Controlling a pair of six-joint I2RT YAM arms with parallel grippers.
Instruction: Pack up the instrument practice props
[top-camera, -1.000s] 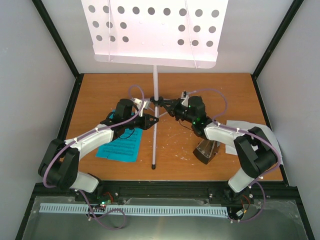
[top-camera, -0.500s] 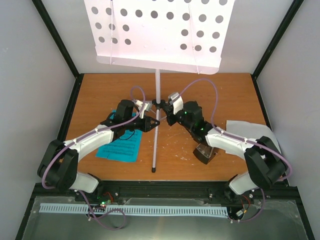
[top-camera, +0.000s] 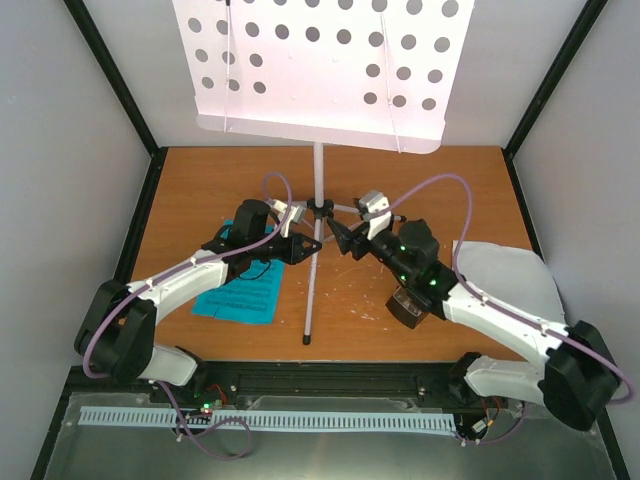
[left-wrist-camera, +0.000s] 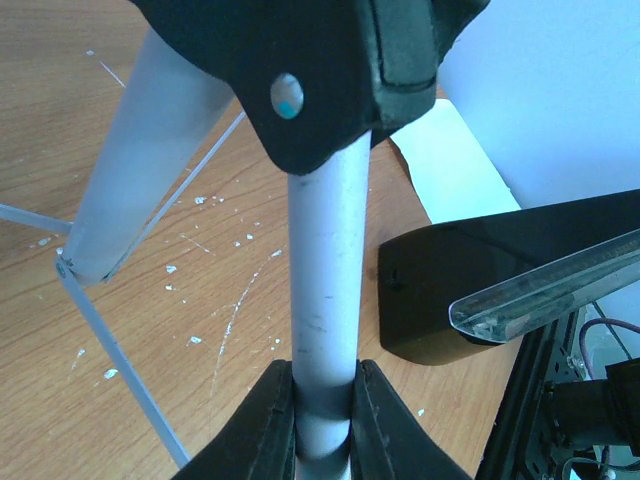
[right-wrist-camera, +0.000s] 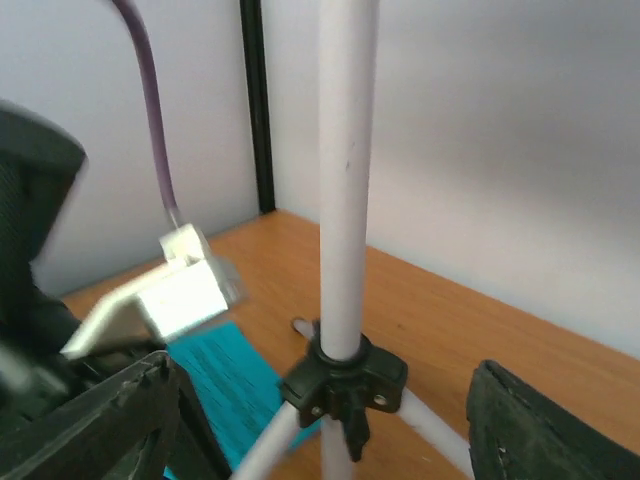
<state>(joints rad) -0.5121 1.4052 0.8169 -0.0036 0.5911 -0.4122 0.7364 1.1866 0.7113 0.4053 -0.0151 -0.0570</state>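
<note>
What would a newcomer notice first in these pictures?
The music stand rises mid-table, its big perforated tray filling the top of the overhead view. Low on it, the left gripper has its jaws shut on a silver tube, and the right gripper is open close by.

A: Any way in to the stand (top-camera: 318, 178)?

B: It's tight at the hub (right-wrist-camera: 345, 385). The left gripper (left-wrist-camera: 325, 420) is clamped on the front leg (top-camera: 310, 300) just below the hub. The right gripper (top-camera: 335, 232), fingers spread, sits just right of the pole (right-wrist-camera: 345, 150) without touching it.

A: From above?

B: The tray (top-camera: 320, 70) overhangs the back of the table (top-camera: 200, 180), and walls (top-camera: 70, 250) close three sides.

A: Lower down?

B: The metronome (top-camera: 408, 305) lies under the right arm (top-camera: 500, 315), near the leg, with bare wood between them. Both back corners are bare too. The blue sheet (top-camera: 240, 297) and the white sheet (top-camera: 505, 272) lie flat and block nothing.
</note>
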